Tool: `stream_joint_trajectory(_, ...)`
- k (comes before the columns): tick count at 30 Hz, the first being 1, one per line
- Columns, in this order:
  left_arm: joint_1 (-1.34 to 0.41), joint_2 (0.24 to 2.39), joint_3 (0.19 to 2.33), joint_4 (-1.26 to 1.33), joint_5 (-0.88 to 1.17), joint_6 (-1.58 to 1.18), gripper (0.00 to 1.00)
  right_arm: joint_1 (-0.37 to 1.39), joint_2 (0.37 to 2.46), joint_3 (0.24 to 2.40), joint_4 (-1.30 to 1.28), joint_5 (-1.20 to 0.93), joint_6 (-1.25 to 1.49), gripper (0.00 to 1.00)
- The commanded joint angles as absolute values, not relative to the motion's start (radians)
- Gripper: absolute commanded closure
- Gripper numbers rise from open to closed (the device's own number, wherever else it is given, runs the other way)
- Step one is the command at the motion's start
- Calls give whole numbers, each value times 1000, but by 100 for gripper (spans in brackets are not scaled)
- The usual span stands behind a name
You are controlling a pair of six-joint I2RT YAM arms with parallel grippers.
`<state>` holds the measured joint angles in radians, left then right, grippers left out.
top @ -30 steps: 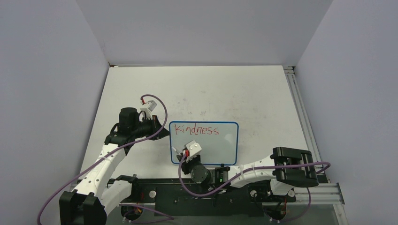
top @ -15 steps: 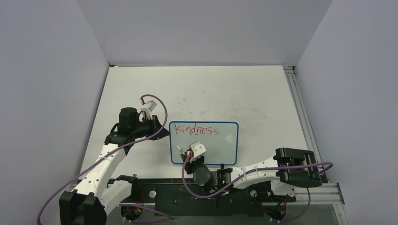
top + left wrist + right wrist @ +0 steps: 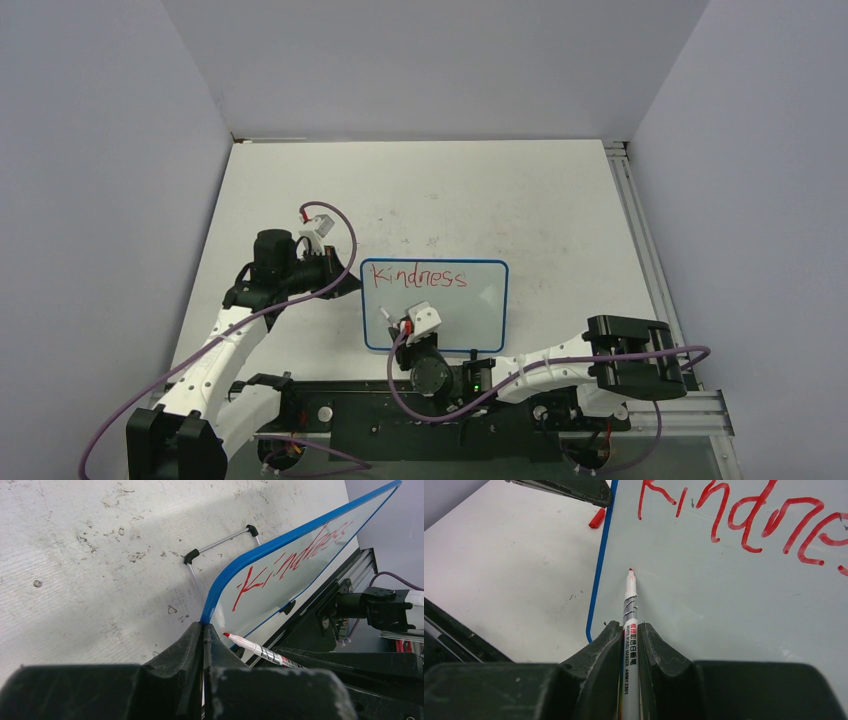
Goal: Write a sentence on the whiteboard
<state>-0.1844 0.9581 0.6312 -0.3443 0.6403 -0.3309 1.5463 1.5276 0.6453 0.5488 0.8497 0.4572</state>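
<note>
**Right hand edges rightward over the lower left of the board; left hand stays put**

Top view: against the frame a second ago, the right hand (image 3: 397, 326) has slid a little to the right and towards the arm bases, while the left hand (image 3: 352, 284) has not shifted. The whiteboard (image 3: 470, 312) stands tilted on the worktop (image 3: 520, 200) in front of both bases. "Kindness" is in red along its far edge, and the rest of its face is bare.

Left wrist view: the left hand (image 3: 202, 631) is closed tight on the blue frame at the left end of the whiteboard (image 3: 292, 575). A wire stand leg (image 3: 220, 542) with black ends pokes out past the board's edge. The marker (image 3: 256, 649) reaches in from the right.

Right wrist view: the right hand (image 3: 630, 636) is clamped on the marker (image 3: 630, 607), whose red tip points at blank whiteboard (image 3: 734, 610) just inside the left frame, below the "K". I cannot tell whether the tip touches. A red marker cap (image 3: 597, 518) lies on the worktop beside the frame.

The board looks thin, light and stiff, with a slick face. I judge it would skate under pen pressure, so the frame edge is the place to pin it, clear of the writing area.
</note>
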Motion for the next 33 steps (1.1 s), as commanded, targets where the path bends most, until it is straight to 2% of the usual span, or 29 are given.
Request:
stream_joint_trajectory(1,-193,950,671,-339,650,-330,100,1544,1521,685,546,880,475,95)
stream_joint_trajectory(18,-193,949,672,-337,651,-330,100,1515,1580,736,532,773,460,95)
stream_joint_trajectory(33,-193,948,671,-337,649,-330,100,1531,1557,702,482,798,513,95)
